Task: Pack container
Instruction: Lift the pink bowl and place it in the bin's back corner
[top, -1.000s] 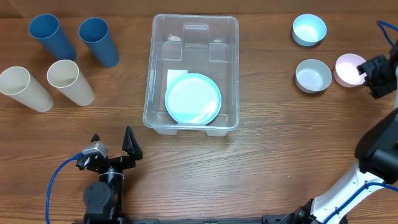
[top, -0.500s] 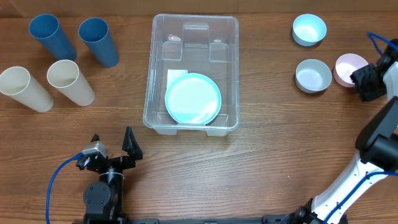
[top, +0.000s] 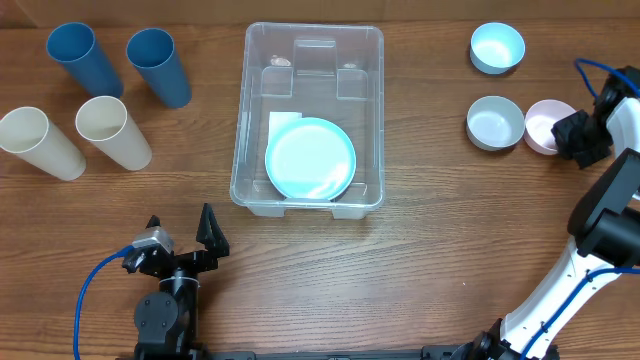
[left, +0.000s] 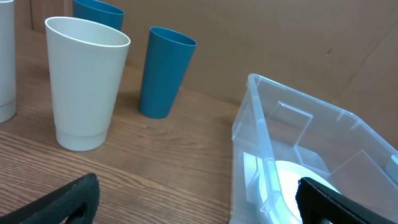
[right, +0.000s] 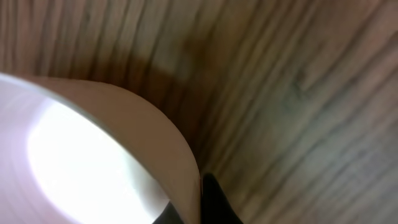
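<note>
The container (top: 313, 27) sits on the table (top: 430, 250) about midway between the left and right edges, nearer the far edge. Its long axis runs from the far edge toward the near edge. A light blue plate (top: 310, 158) lies flat in the half closer to the near edge; the far half is bare.

The right end effector (top: 578, 138) is at the right edge of the table, about level with the container's middle and well apart from it. From there the container lies straight toward the left edge. It is against the right side of the pink bowl (top: 543, 127), which touches or nearly touches the grey bowl (top: 495, 122) on its left. A light blue bowl (top: 497, 47) stands closer to the far right corner. In the right wrist view the pink rim fills the lower left of the frame, with one dark fingertip (right: 211, 196) just outside the wall. The other finger shows inside the wall, so the jaws are clamped on the rim.

The left end effector (top: 182, 225) hovers by the near edge, left of centre, spread wide and empty. It is nearer to the container, but the right one is the one at a bowl. By my judgement, carrying the pink bowl across to the bare far half falls to the right arm.
</note>
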